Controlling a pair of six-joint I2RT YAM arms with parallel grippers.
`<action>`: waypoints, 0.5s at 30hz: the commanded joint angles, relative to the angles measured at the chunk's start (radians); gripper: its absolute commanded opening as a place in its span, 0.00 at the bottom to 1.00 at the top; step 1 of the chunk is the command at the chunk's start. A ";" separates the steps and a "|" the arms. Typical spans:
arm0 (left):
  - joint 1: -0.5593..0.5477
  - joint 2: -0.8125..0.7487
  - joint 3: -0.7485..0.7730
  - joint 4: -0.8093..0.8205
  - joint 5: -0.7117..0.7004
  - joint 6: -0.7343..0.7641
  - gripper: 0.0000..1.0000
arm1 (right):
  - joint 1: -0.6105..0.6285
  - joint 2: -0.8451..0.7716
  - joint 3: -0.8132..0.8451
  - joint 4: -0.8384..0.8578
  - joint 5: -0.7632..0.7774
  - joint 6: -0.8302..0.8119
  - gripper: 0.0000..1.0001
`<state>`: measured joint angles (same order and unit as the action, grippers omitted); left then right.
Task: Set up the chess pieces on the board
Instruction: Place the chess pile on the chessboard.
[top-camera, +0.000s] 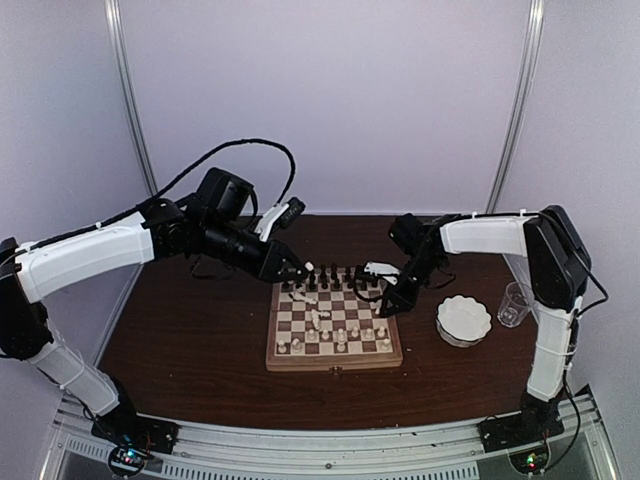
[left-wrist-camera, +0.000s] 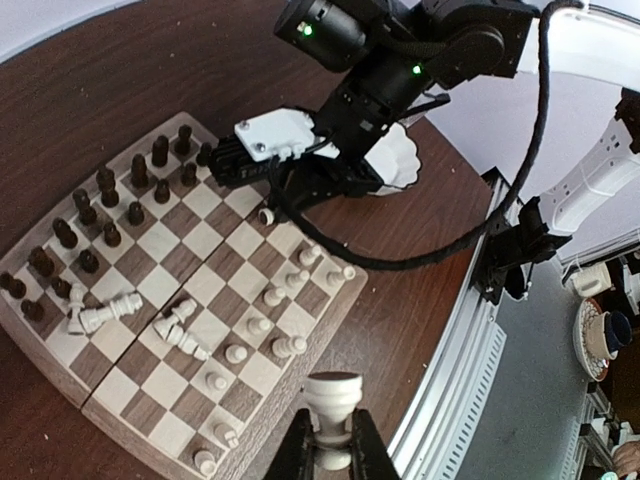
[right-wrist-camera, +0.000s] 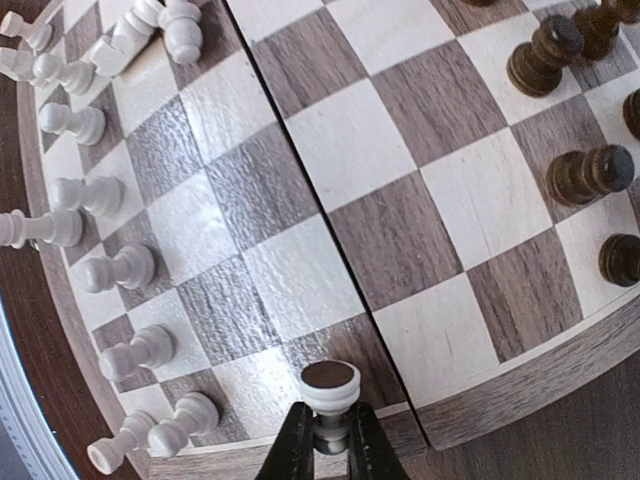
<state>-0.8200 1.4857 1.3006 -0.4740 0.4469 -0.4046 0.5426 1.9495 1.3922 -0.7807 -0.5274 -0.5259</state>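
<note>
The board (top-camera: 335, 358) lies mid-table. Dark pieces (top-camera: 330, 277) stand along its far rows, cream-white pieces (top-camera: 340, 338) along its near rows, and a few white ones (top-camera: 320, 320) lie toppled in the middle. My left gripper (top-camera: 303, 272) hovers by the board's far left corner. In the left wrist view it (left-wrist-camera: 333, 415) is shut on a white piece (left-wrist-camera: 332, 392). My right gripper (top-camera: 380, 298) is over the board's right edge. In the right wrist view it (right-wrist-camera: 330, 410) is shut on a white piece (right-wrist-camera: 330, 384) held base-up above an edge square of the board (right-wrist-camera: 520, 385).
A white scalloped bowl (top-camera: 464, 320) sits right of the board, with a clear plastic cup (top-camera: 515, 303) beyond it. Toppled white pieces (left-wrist-camera: 105, 315) lie near the dark rows (left-wrist-camera: 110, 215). The table's near edge has a metal rail (top-camera: 330, 440).
</note>
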 joint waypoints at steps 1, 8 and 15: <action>-0.002 0.012 0.058 -0.189 -0.016 0.026 0.06 | 0.015 0.020 0.069 -0.026 0.087 -0.019 0.10; -0.001 0.009 0.055 -0.178 -0.011 0.011 0.06 | 0.017 0.049 0.077 -0.027 0.096 -0.005 0.21; -0.001 0.030 0.068 -0.172 0.011 0.006 0.06 | 0.015 -0.070 0.090 -0.069 0.042 0.010 0.32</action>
<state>-0.8200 1.4937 1.3323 -0.6563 0.4419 -0.3988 0.5549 1.9778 1.4490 -0.8013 -0.4595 -0.5224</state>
